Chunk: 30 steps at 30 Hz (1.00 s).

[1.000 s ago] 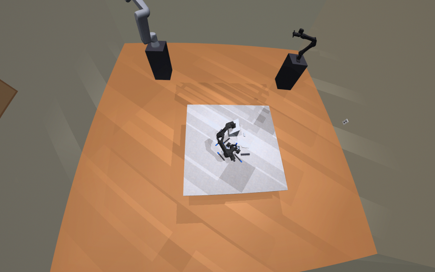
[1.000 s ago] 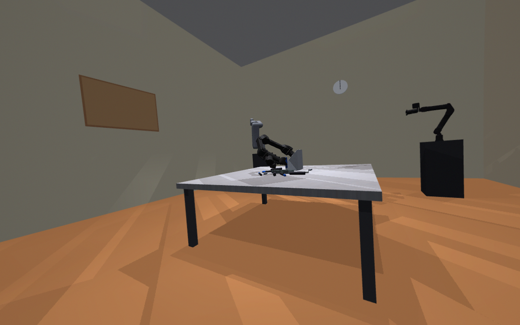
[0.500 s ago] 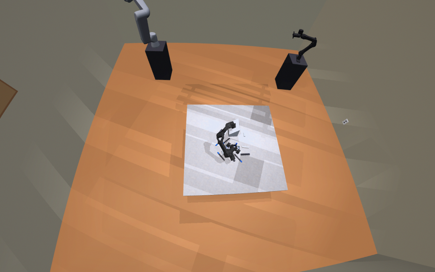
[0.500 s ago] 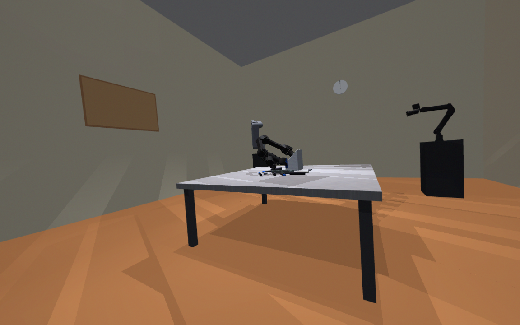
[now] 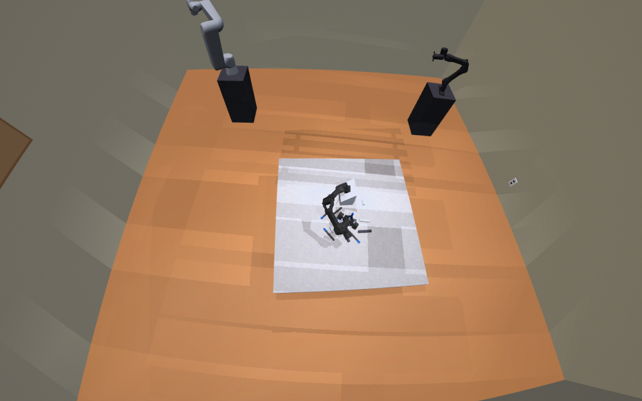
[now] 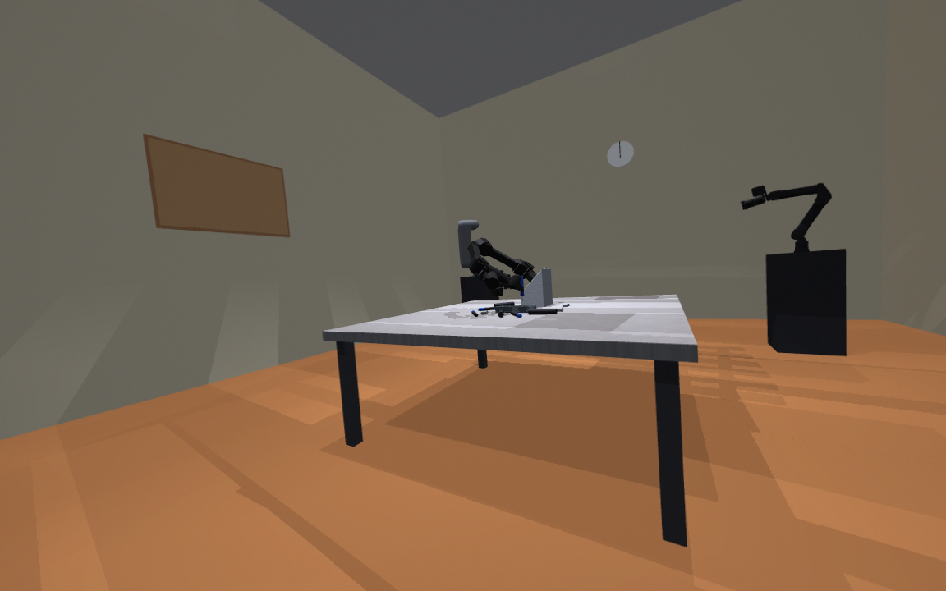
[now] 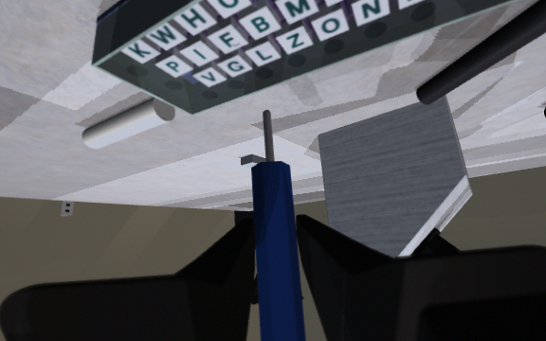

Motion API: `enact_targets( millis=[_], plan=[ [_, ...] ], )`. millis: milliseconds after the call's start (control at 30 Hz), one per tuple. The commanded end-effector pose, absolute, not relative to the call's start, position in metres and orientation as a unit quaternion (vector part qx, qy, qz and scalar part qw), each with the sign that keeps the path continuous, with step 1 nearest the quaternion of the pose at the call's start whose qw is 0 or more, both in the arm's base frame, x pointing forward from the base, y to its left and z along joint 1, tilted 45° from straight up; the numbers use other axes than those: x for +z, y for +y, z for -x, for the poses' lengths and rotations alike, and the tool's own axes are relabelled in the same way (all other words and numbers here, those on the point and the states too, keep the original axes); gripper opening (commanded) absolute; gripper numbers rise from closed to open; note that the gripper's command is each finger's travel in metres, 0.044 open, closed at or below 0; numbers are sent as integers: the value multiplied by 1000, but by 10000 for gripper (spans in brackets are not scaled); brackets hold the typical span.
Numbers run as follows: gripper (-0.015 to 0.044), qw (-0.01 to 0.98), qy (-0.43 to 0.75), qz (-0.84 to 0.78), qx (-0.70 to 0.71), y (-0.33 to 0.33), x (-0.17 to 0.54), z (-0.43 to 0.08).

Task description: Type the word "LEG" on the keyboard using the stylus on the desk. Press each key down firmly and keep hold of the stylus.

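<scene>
My gripper [image 7: 275,226] [image 6: 521,286] is shut on the stylus, whose blue body [image 7: 278,260] stands upright between the black fingers. Its thin grey tip [image 7: 267,134] shows in the wrist view just below the keyboard's long edge, against the table and off the keys. The dark keyboard [image 7: 187,98] lies at the top of the wrist view. The L key [image 7: 263,54] is above the tip, and the G key [image 7: 237,66] is just left of it. The E key does not show in the wrist view. The gap between tip and keyboard is hard to judge.
A white cylinder [image 7: 123,125] lies left of the tip. A brushed grey block [image 7: 391,175] [image 6: 536,292] stands to the right, with a black rod [image 7: 491,54] near it. A dark rod [image 5: 364,230] and several blue-ended rods lie around my arm's base on the table [image 5: 313,274].
</scene>
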<state>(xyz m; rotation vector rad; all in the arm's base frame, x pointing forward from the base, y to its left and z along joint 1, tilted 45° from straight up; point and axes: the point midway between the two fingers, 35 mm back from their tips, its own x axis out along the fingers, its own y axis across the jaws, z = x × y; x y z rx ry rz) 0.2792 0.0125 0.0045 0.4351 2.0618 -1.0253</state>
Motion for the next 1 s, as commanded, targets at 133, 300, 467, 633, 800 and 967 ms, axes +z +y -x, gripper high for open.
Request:
enact_targets(
  millis=[133,300,467,633,800,967],
  plan=[
    [45,406,780,-240,-411,9,14,-285],
    [11,421,749,-301,-413,6,25,-290],
    [0,432,716,-361,-413,3,36,-295],
    [0,439,692,-401,-410,1,45,-299],
    [0,439,692,-401,-410,1,45,-299],
    [0,439,692,-401,-410,1,45,-299]
  ],
)
